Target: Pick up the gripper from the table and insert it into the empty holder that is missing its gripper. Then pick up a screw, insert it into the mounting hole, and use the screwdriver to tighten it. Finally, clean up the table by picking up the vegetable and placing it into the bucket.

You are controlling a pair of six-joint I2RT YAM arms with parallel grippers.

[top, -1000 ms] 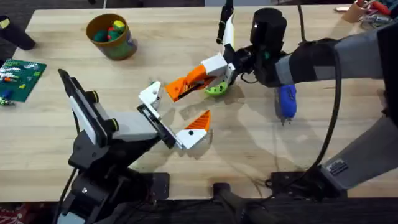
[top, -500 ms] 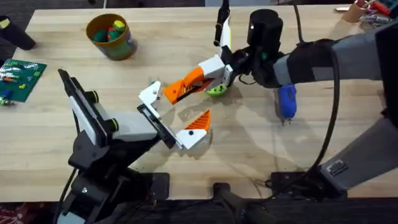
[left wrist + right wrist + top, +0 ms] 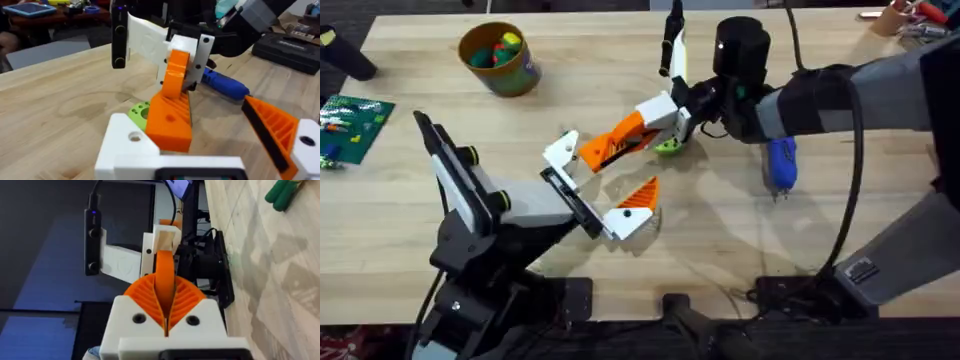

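My right gripper is shut on the gripper, a long orange wedge held above the table with its tip pointing at the holder. The tip hangs just beside that holder. In the right wrist view the orange pads clamp the gripper. My left gripper stands open, the empty white holder on one side and an orange triangular finger on the other. The lime part with holes lies under the wedge. The blue screwdriver lies to the right. The bucket stands at the far left.
The bucket holds several coloured toys. A green board with small parts lies at the left edge. Loose items sit at the far right corner. Bare wood stretches along the table's near right.
My right gripper has carried the orange gripper slightly left and toward the near side, bringing its tip closer to the holder. The left arm has not moved.
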